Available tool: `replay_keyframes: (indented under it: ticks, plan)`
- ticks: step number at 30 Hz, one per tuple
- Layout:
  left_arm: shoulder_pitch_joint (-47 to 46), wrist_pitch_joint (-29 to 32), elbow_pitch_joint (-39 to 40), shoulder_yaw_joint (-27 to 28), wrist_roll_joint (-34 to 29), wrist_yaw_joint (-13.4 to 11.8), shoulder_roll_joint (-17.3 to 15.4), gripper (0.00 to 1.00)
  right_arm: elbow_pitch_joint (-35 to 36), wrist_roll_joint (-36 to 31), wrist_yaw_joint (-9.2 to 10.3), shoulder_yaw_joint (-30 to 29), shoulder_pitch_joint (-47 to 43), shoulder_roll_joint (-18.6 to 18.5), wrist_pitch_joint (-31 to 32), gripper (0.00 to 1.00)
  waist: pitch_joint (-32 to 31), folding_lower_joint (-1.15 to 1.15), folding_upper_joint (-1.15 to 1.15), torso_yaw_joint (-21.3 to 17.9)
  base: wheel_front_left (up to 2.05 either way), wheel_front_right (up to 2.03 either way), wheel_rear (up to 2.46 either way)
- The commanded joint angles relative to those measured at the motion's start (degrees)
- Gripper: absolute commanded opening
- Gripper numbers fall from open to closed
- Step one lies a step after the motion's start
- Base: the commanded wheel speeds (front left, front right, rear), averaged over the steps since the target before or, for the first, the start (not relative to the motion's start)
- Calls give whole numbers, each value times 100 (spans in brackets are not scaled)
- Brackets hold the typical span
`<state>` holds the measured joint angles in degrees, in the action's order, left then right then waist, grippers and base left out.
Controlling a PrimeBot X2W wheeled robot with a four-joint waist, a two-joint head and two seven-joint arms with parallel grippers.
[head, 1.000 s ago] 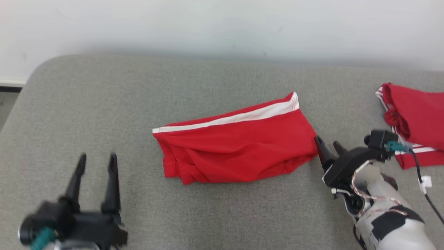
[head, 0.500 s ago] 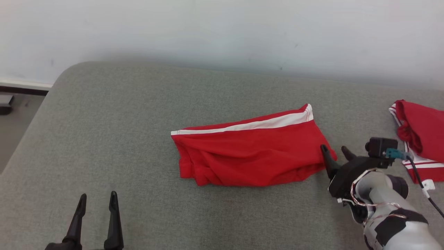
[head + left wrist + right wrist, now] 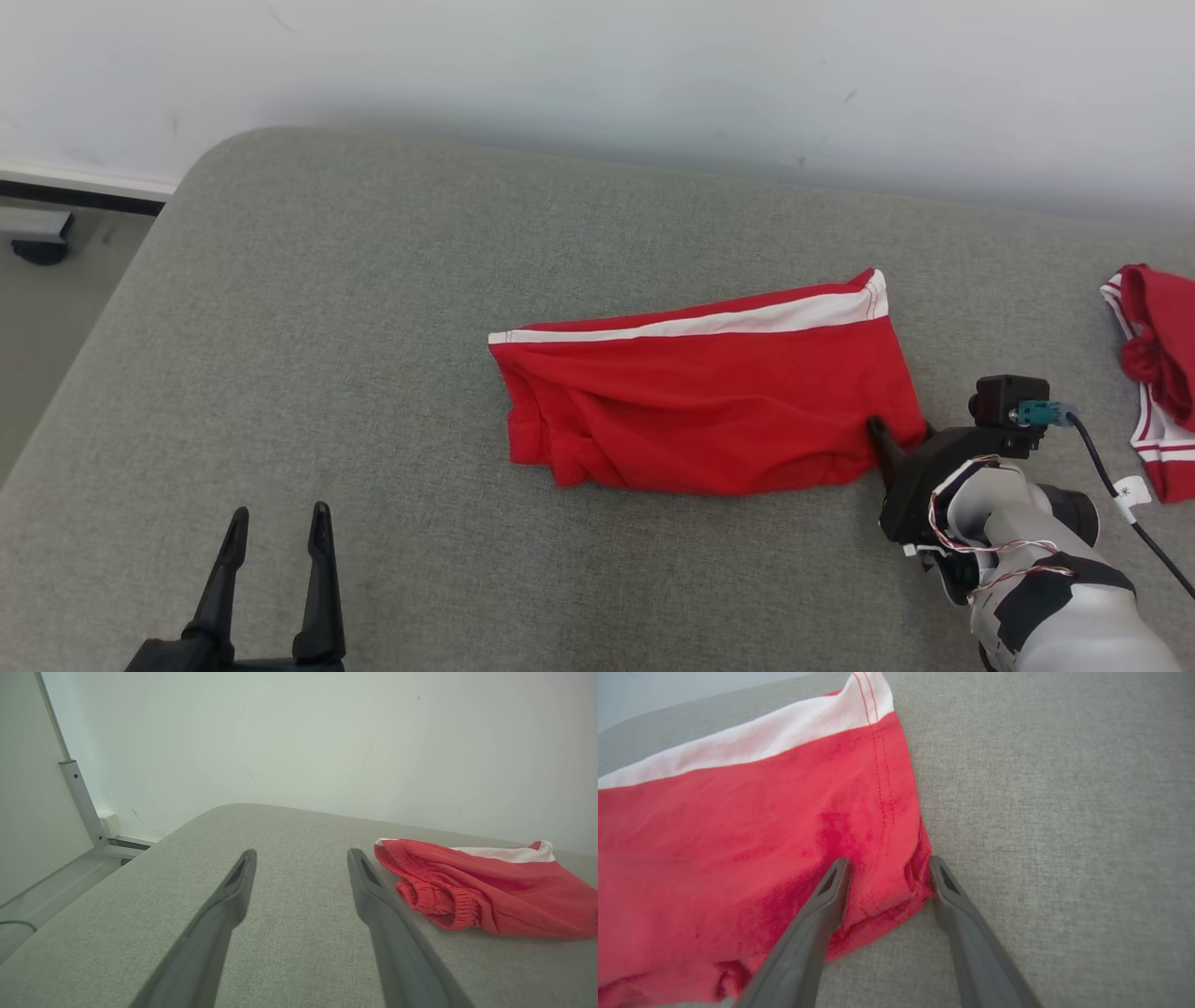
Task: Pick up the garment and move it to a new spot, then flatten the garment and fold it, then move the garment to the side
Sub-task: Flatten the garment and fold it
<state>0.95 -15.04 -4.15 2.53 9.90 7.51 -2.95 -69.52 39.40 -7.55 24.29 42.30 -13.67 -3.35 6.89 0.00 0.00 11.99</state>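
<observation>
The right gripper (image 3: 888, 870) has its two dark fingers apart, straddling the near right corner of the folded red cloth shorts with a white side stripe (image 3: 738, 826). One finger lies on top of the cloth and the other touches its hemmed edge, with a small bunch of fabric between them, not yet pinched. A second ago these fingers stood just off that edge, clear of the cloth. In the head view the right gripper (image 3: 898, 431) now overlaps the shorts (image 3: 709, 411), which lie in the same shape at the middle of the grey upholstered surface (image 3: 373, 327). The whole head view has shifted, so the camera has moved. The left gripper (image 3: 280, 513) hovers with its jaws wide apart and empty, well apart from the shorts. A second red garment (image 3: 1158, 364) lies at the far right edge.
</observation>
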Motion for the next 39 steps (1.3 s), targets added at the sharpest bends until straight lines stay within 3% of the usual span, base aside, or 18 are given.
replay_keyframes:
  ticks: [1, 14, 20, 27, 28, 29, 30, 31, 39]
  plan:
    - [39, -17, -12, 10, -9, -8, 9, 100, -27, 59, 11, 40, -125, 46, 56, 0, -60, 0, 0, -57, 0, 0, 0]
    - [313, -17, -62, -161, -76, -7, 10, 100, 765, 793, 11, 199, -1047, -351, -234, 0, -695, 0, 0, -434, 0, 0, 0]
    - [404, -17, -15, -277, -54, -7, 9, 100, 1245, 1198, 11, 233, -1598, -845, -108, 0, -750, 0, 0, -618, 0, 0, 0]
    - [417, -17, -29, -338, 9, -8, 8, 100, 1404, 1477, 11, 186, -1882, -967, 91, 0, -707, 0, 0, -725, 0, 0, 0]
    - [405, -17, -35, -342, 14, -9, 7, 100, 1396, 1496, 11, 172, -1886, -962, 107, 5, -698, 0, 0, -731, 0, 0, 0]
    - [392, -17, -42, -356, 23, -9, 8, 100, 1380, 1503, 11, 160, -1875, -968, 79, 38, -688, 0, 0, -731, 0, 0, 0]
    - [378, -17, -48, -370, 29, -9, 9, 100, 1350, 1506, 11, 146, -1864, -973, 40, 62, -679, 0, 0, -727, 0, 0, 0]
    - [364, -17, -55, -386, 28, -9, 9, 100, 1301, 1494, 11, 136, -1850, -977, 26, 100, -672, 0, 0, -720, 0, 0, 0]
    - [288, -17, -45, -450, -21, -8, 8, 100, 738, 1225, 11, 100, -1275, -933, -11, 100, -564, 0, 0, -655, 0, 0, 0]
